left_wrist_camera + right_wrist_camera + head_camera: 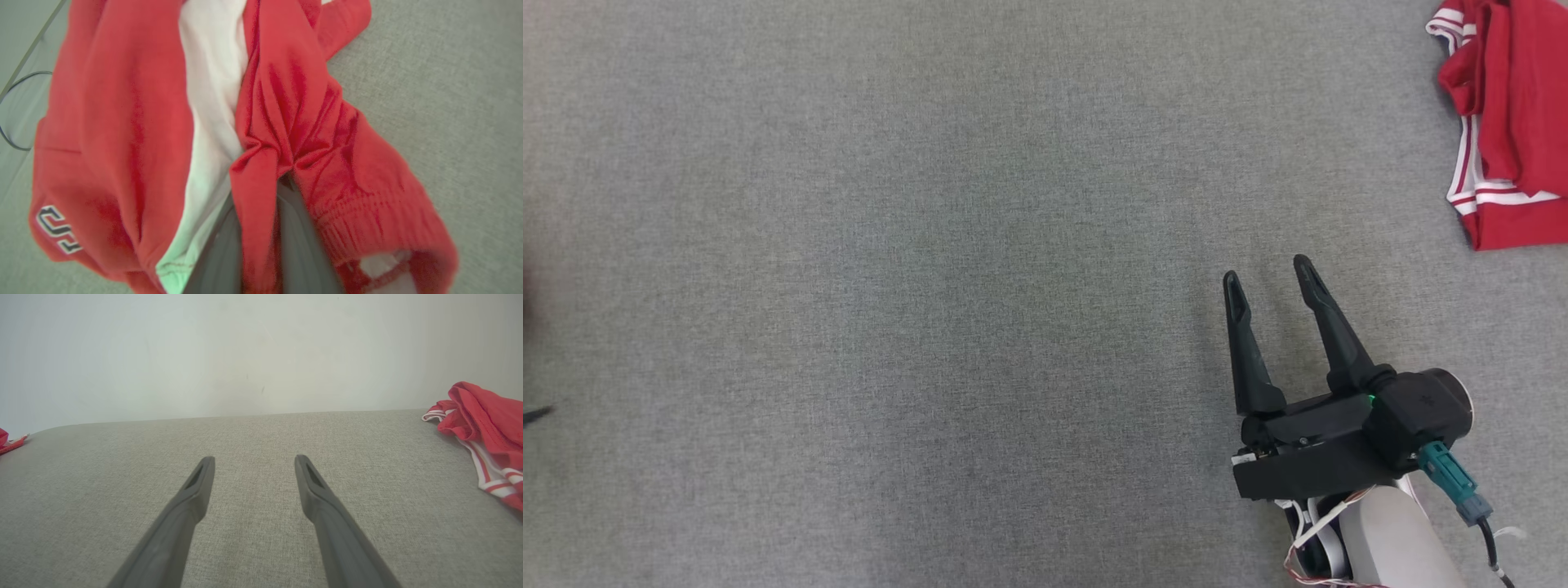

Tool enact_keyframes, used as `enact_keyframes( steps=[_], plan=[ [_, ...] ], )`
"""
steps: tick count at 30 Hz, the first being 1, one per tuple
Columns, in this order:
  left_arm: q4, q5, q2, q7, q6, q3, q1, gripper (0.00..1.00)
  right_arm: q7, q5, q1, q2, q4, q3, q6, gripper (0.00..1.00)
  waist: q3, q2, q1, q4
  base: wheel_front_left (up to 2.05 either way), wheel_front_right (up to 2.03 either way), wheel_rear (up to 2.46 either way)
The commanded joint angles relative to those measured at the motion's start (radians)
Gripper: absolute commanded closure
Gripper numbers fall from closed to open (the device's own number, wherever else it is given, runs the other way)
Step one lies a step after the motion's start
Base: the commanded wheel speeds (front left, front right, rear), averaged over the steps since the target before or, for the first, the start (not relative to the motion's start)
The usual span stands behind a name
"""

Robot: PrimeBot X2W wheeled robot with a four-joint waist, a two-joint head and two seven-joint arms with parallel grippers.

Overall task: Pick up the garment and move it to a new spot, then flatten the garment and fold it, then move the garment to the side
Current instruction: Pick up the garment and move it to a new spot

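Observation:
The garment [122, 122] is red with a white panel and a small black-and-white logo, and it lies bunched on the grey surface in the left wrist view. My left gripper [261, 188] is pinched on a raised red fold of it. The dark fingers [300, 245] show on either side of that fold, with their tips buried in the cloth. A red scrap at the far left edge [8, 443] may be the same garment. My right gripper [1270, 278] hovers open over bare surface at the lower right, holding nothing.
A second red garment with white stripes [1511, 122] lies at the far right, also seen from the right wrist [486, 420]. The grey fabric surface [931, 286] spreads wide. Its edge and a dark cable [16, 110] lie left of the held garment. A pale wall [245, 347] stands behind.

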Motion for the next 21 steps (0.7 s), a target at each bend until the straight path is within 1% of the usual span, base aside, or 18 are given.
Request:
enact_keyframes(
  steps=[1,3,4,5,6,7,10,13,17,21],
  plan=[
    [-0.002,0.006,-0.034,-0.009,0.011,-0.009,0.027,1.00,-0.001,-0.005,0.001,0.003,0.003,-0.001,0.000,0.00,-0.009,0.0000,0.0000,0.002,0.00,0.00,0.00],
    [-0.024,0.007,-0.044,-0.035,0.013,-0.017,0.033,1.00,-0.001,-0.004,0.010,0.002,0.005,-0.005,0.000,0.00,-0.022,0.0000,0.0000,0.006,0.00,0.00,0.00],
    [-0.023,-0.002,-0.001,-0.068,-0.014,-0.004,0.024,1.00,-0.001,-0.002,0.010,0.002,0.003,-0.003,0.000,0.00,-0.023,0.0000,0.0000,0.005,0.00,0.00,0.00],
    [-0.042,0.008,-0.010,-0.106,-0.004,-0.010,0.018,1.00,-0.001,0.000,0.010,0.002,0.008,-0.003,0.000,0.00,-0.032,0.0000,0.0000,0.006,0.00,0.00,0.00],
    [-0.050,0.016,0.003,-0.152,-0.022,-0.013,0.013,1.00,-0.001,0.002,0.011,0.005,0.008,-0.001,0.001,0.00,-0.038,0.0000,0.0000,0.007,0.00,0.00,0.00],
    [-0.045,0.014,0.023,-0.202,-0.023,-0.002,0.008,1.00,-0.001,0.007,0.010,0.003,0.009,-0.003,0.001,0.00,-0.043,0.0000,0.0000,0.008,0.00,0.00,0.00],
    [-0.029,0.025,0.026,-0.299,-0.051,-0.017,-0.020,1.00,-0.001,0.022,0.018,0.002,0.018,-0.007,0.001,0.00,-0.070,0.0000,0.0000,0.011,0.00,0.00,0.00],
    [-0.046,0.050,0.028,-0.396,-0.063,-0.042,-0.055,1.00,-0.001,0.036,0.027,0.003,0.028,-0.005,0.001,0.00,-0.099,0.0000,0.0000,0.016,0.00,0.00,0.00],
    [-0.110,0.075,-0.005,-0.526,-0.060,-0.072,-0.103,1.00,-0.001,0.055,0.045,0.003,0.037,-0.007,0.001,0.00,-0.138,0.0000,0.0000,0.019,0.00,0.00,0.00],
    [-0.196,0.088,-0.046,-0.559,-0.072,-0.118,-0.146,1.00,-0.001,0.071,0.059,0.003,0.041,-0.006,0.001,0.00,-0.171,0.0000,0.0000,0.011,0.00,0.00,0.00]
  ],
)
